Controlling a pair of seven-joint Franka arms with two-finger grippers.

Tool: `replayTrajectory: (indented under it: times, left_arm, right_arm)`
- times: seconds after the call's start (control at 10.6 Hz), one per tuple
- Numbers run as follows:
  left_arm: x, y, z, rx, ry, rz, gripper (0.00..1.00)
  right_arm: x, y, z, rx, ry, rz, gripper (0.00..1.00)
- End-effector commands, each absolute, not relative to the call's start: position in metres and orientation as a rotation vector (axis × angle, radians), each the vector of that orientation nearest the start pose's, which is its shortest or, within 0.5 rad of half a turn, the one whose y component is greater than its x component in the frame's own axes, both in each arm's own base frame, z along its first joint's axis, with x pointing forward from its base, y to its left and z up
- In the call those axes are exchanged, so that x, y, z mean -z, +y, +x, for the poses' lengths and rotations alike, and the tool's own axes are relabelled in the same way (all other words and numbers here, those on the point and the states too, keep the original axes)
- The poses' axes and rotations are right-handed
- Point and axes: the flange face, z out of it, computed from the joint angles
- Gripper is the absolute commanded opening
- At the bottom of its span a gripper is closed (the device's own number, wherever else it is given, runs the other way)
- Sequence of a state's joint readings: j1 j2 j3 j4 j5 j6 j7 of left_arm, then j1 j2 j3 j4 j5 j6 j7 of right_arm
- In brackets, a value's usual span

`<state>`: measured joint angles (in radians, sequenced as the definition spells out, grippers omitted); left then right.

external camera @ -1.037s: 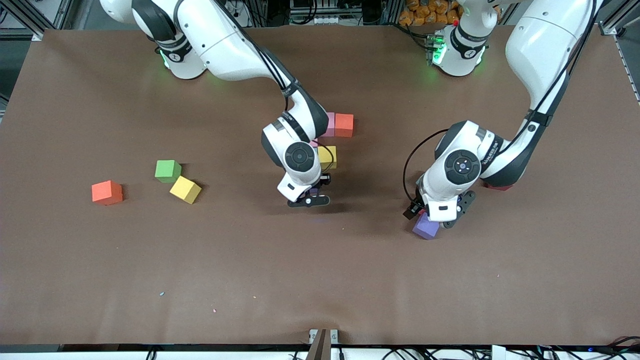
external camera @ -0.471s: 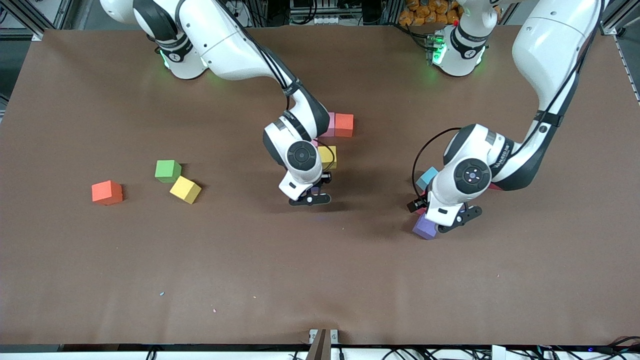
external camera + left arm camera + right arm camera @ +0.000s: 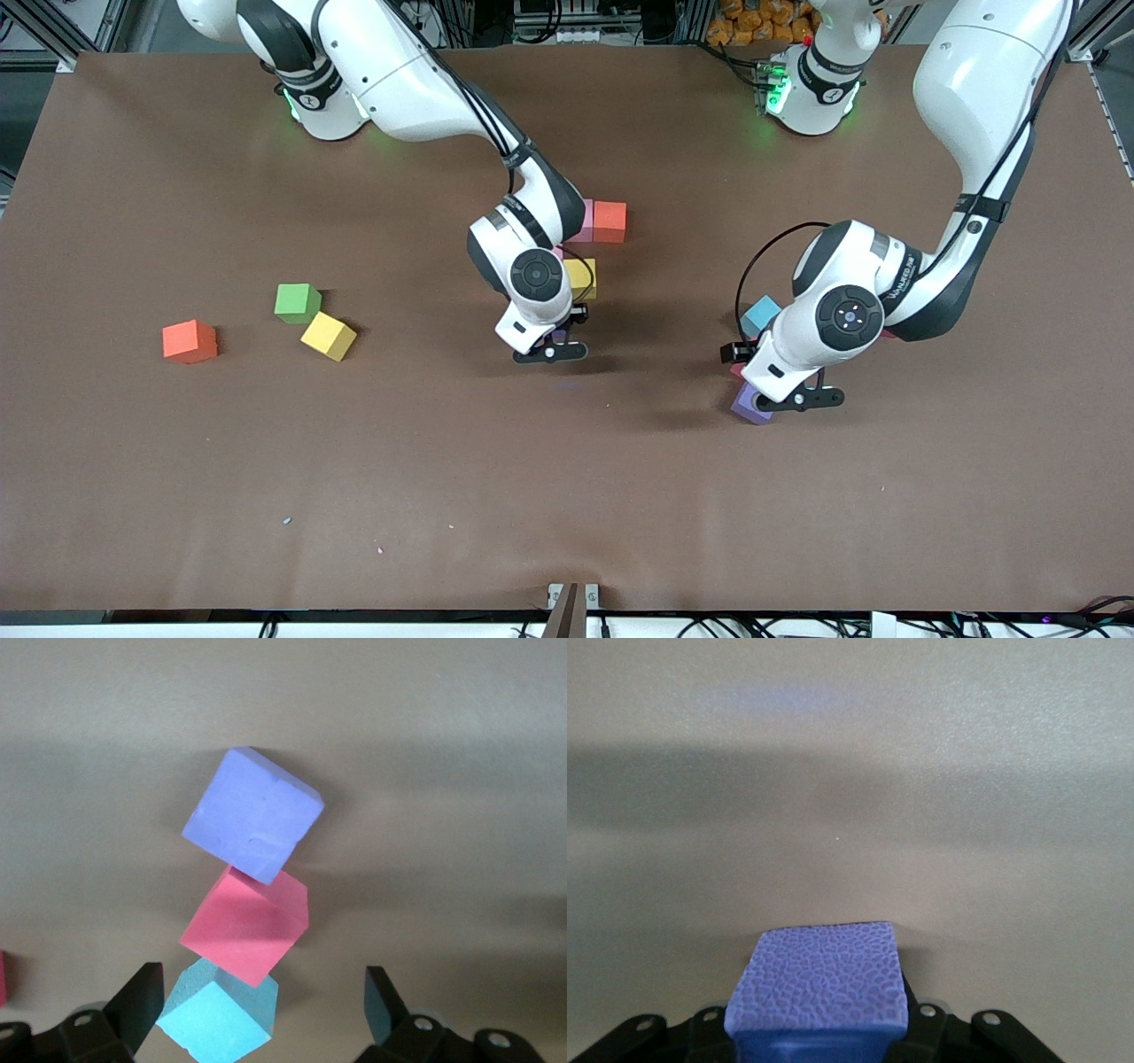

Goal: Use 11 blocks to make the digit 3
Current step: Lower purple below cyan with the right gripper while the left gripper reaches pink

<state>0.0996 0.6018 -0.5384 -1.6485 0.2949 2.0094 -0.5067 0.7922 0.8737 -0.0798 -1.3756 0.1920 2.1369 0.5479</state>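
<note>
Three blocks lie in a tilted row toward the left arm's end: a purple block [image 3: 252, 826] [image 3: 749, 405], a pink block [image 3: 248, 926] and a light blue block [image 3: 217, 1020] [image 3: 760, 315]. My left gripper [image 3: 261, 1008] [image 3: 797, 399] hangs open over this row, its fingers [image 3: 137, 1003] wide apart and touching nothing. My right gripper [image 3: 819, 1032] [image 3: 549, 354] is shut on another purple block [image 3: 819, 988], just above the mid-table. Beside the right arm's wrist sit a pink block [image 3: 583, 218], an orange-red block [image 3: 609, 221] and a yellow block [image 3: 581, 277].
Toward the right arm's end lie an orange block [image 3: 189, 341], a green cube [image 3: 297, 302] and a yellow block [image 3: 328, 336]. A red block [image 3: 889, 334] peeks out under the left arm. The brown table [image 3: 567, 496] is bare nearer the front camera.
The left arm's hand has turned and shifted toward its own end, uncovering the light blue block. The right arm has barely moved and still holds its purple block.
</note>
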Motion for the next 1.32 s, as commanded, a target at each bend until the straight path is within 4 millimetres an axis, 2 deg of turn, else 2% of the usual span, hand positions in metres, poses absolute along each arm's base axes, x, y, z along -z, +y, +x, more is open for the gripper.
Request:
replayTrajectory:
  times: [0.0, 0.38, 0.57, 0.85, 0.94, 1.04, 1.13, 1.23]
  left_arm:
    - [-0.29, -0.248, 0.616, -0.252, 0.326, -3.096, 1.0]
    - [-0.284, -0.251, 0.613, -0.235, 0.683, -3.023, 1.0]
    - [-0.279, -0.245, 0.615, -0.243, 0.87, -2.988, 1.0]
    - [-0.264, -0.241, 0.605, -0.258, 0.863, -2.992, 1.0]
    - [-0.258, -0.238, 0.603, -0.259, 0.852, -2.997, 1.0]
    - [-0.253, -0.235, 0.603, -0.248, 0.854, -2.995, 1.0]
    - [-0.253, -0.228, 0.606, -0.227, 0.855, -2.978, 1.0]
    - [-0.251, -0.218, 0.61, -0.225, 0.834, -2.984, 1.0]
  right_arm:
    - [-0.179, 0.487, 0.525, -0.235, -0.105, -3.145, 0.0]
    - [-0.182, 0.486, 0.524, -0.253, -0.102, -3.149, 0.0]
    - [-0.183, 0.488, 0.521, -0.261, -0.076, -3.153, 0.0]
    - [-0.184, 0.49, 0.521, -0.256, -0.074, -3.153, 0.0]
    - [-0.183, 0.489, 0.52, -0.258, -0.074, -3.154, 0.04]
    - [-0.183, 0.489, 0.52, -0.257, -0.097, -3.153, 0.28]
    - [-0.183, 0.488, 0.521, -0.251, -0.116, -3.16, 0.85]
    - [-0.184, 0.489, 0.521, -0.243, -0.129, -3.167, 1.0]
